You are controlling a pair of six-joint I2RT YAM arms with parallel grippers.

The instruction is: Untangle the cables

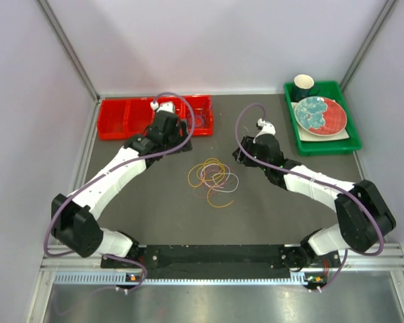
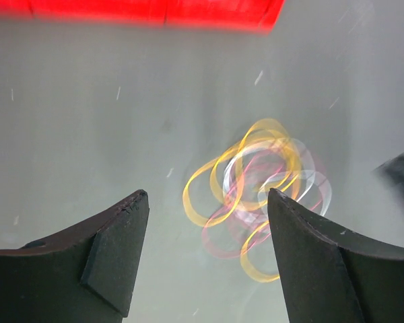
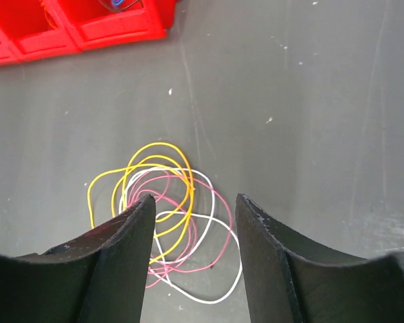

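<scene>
The right gripper (image 3: 195, 200) hangs over the grey worktop (image 3: 310, 134), its jaws parted with nothing gripped between them. Beneath lie the cables (image 3: 178, 202) — thin yellow, orange, white and pink loops overlapping in one tangle, partly hidden behind the left-hand jaw. A red bin (image 3: 74, 30) with compartments sits at the upper left — well apart from the loops.

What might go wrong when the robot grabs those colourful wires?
The cables lie in one overlapping heap, so a pinch may catch several loops and tighten the tangle. The left gripper and right gripper, both open, aim at that same heap and might bump. Thin loops flat on the table could slip out.
</scene>
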